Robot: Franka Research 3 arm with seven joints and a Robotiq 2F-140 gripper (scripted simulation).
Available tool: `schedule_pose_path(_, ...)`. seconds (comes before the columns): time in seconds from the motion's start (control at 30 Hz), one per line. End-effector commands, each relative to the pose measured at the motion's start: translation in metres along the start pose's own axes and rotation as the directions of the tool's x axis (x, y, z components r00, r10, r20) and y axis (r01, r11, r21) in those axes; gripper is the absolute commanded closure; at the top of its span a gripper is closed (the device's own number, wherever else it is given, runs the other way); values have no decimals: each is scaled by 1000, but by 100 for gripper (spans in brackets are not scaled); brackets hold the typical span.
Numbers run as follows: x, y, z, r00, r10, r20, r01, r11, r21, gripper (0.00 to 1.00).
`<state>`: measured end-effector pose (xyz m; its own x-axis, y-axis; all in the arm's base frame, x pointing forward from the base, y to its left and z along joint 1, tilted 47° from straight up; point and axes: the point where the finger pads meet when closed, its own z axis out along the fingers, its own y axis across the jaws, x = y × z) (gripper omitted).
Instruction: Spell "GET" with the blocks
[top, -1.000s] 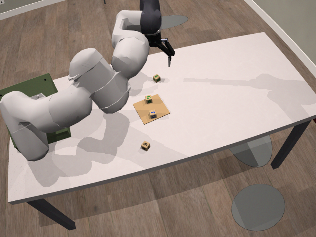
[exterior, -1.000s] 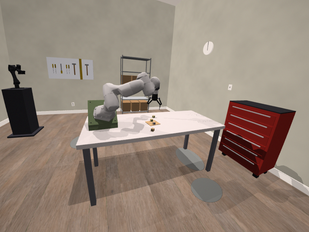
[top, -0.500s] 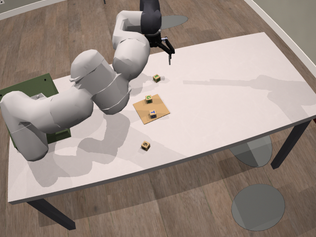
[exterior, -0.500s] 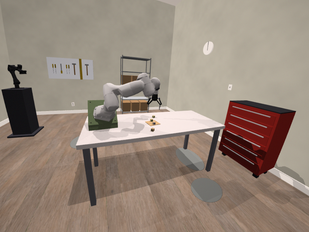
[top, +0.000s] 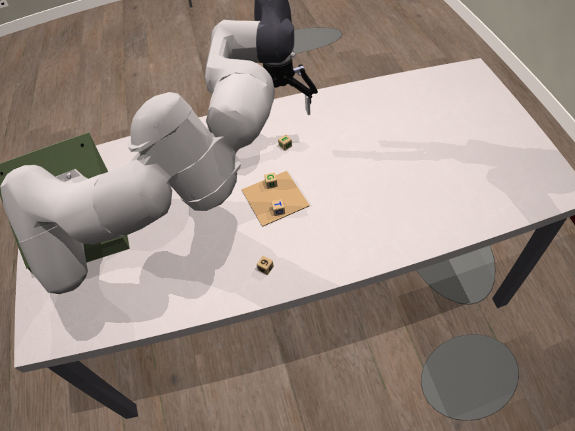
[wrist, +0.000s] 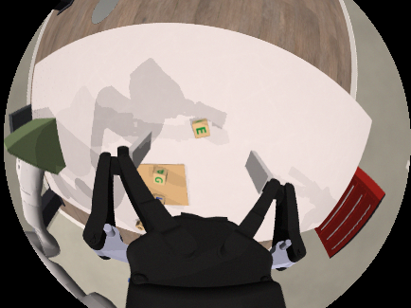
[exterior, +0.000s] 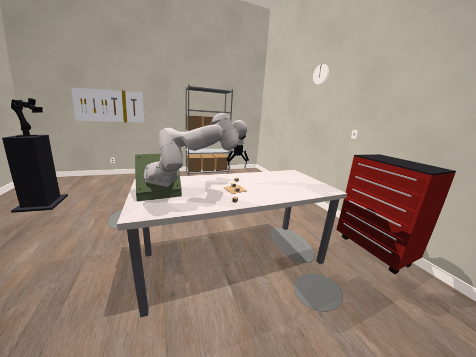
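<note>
A tan mat (top: 257, 200) (exterior: 242, 190) (wrist: 178, 190) lies on the white table (top: 407, 163). On it stand a block with a green G (top: 270, 180) (exterior: 232, 184) (wrist: 159, 176) and a block with a blue T (top: 277, 207) (exterior: 237, 189), with a gap between them. A block with a green E (top: 285, 142) (exterior: 236, 179) (wrist: 201, 128) lies off the mat, just behind it. A block showing a 6 or 9 (top: 264, 264) (exterior: 234, 199) lies off the mat toward the table's front. My gripper (wrist: 201, 157) (exterior: 237, 159) is open and empty, high above the table beyond the E block.
The robot's green base mount (top: 91, 157) stands at the table's left end. My own arm arches over the table's left half. A red drawer cabinet (exterior: 393, 206) and a metal shelf (exterior: 208, 130) stand off the table.
</note>
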<state>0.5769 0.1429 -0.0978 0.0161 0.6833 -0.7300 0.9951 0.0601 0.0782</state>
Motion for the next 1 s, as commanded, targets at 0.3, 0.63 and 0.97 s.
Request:
schedule_pose_path(0.3, -1, 1, 3, 966, -257, 4, 257, 966, 0, 0)
schedule_pose_path(0.63, -1, 1, 4, 922, -388, 4, 388, 922, 1, 0)
schedule_pose_path(0.97, -1, 1, 4, 905, -425, 4, 425, 905, 1, 60)
